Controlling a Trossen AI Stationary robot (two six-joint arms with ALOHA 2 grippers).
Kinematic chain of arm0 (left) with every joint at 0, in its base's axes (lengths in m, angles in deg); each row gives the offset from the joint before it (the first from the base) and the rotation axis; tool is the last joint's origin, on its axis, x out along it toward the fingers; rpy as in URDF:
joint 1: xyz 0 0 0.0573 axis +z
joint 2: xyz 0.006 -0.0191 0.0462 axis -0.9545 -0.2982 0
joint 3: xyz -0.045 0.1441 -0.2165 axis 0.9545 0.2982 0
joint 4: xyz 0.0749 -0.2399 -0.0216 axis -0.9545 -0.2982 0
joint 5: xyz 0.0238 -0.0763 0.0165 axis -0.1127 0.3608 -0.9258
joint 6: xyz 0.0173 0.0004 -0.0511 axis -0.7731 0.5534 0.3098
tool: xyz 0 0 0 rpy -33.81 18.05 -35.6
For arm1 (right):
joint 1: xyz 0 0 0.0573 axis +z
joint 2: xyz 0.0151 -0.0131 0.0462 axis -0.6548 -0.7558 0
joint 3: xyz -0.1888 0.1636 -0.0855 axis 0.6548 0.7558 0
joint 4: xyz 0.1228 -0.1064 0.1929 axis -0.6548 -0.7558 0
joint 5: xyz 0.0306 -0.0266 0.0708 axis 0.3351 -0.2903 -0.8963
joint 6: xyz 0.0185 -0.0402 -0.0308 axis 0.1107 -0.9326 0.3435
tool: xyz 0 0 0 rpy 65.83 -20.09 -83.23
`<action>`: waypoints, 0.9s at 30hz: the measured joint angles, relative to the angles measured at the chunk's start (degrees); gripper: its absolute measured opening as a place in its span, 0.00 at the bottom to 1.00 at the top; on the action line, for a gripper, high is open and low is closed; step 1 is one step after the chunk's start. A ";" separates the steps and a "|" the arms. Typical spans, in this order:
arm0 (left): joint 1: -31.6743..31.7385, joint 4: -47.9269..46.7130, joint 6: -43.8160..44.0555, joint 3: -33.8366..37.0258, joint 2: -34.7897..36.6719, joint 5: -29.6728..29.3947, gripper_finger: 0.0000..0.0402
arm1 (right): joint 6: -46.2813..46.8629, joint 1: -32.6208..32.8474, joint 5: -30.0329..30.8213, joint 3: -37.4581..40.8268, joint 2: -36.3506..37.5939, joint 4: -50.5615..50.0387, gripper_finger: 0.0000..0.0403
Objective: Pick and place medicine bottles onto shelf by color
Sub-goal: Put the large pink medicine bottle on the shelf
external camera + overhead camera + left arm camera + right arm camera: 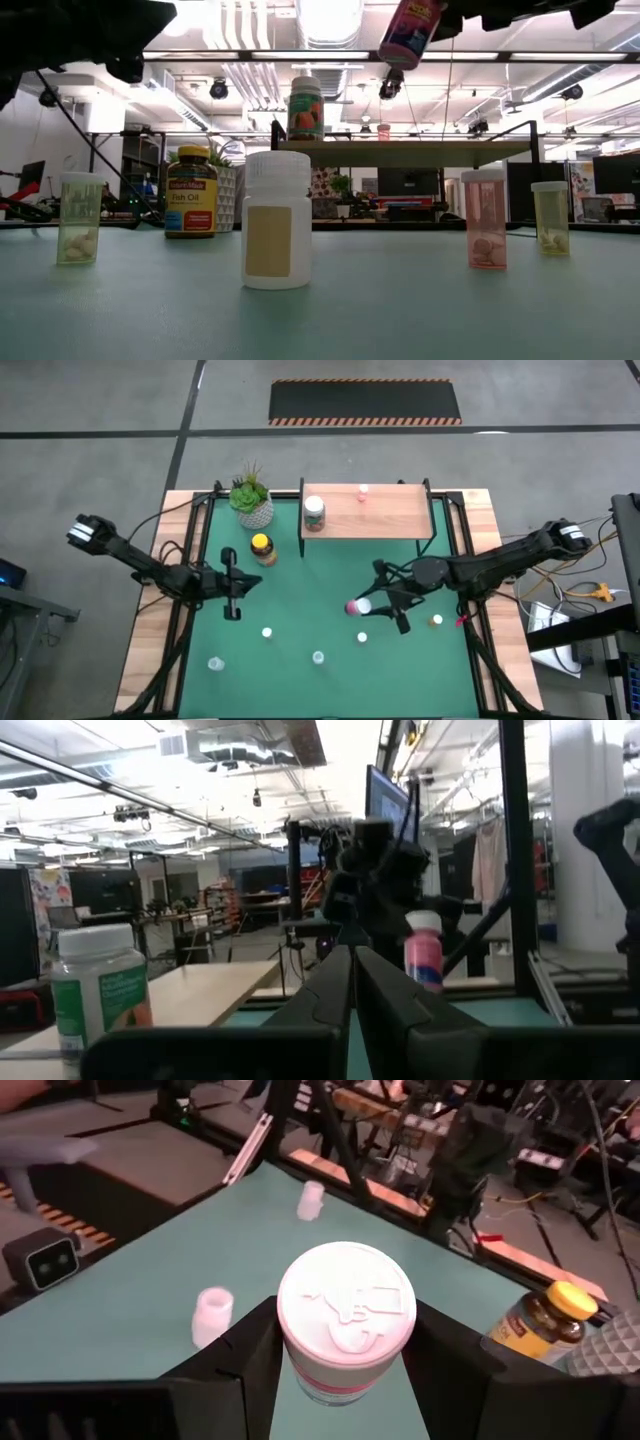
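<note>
Currently the right gripper (372, 606) has its fingers clamped on a pink, white-capped medicine bottle (346, 1325), lifted above the green counter (300, 630). It should probably stay upright and be set beside the small pink bottle (362, 492) on the light-wood, black-legged shelf (385, 515). The left gripper (232, 608) waits with fingers together. Behind is a bright workshop.

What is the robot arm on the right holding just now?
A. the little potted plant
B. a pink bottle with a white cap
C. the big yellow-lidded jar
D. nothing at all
B: the right gripper is closed around a pink bottle, lifted clear of the table in the low view.
</note>
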 joint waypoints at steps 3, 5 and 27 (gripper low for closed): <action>0.00 0.83 -0.02 0.00 -1.83 -0.01 0.00 | 1.82 -0.15 0.26 0.01 0.27 0.31 0.42; 0.09 1.98 -0.02 -0.01 -2.94 -0.01 0.00 | 4.14 -0.61 1.32 -0.02 0.70 -0.29 0.42; 0.13 10.88 -7.90 -2.03 -4.78 -1.01 0.00 | 1.31 -23.30 -4.41 -17.62 -0.08 -26.73 0.41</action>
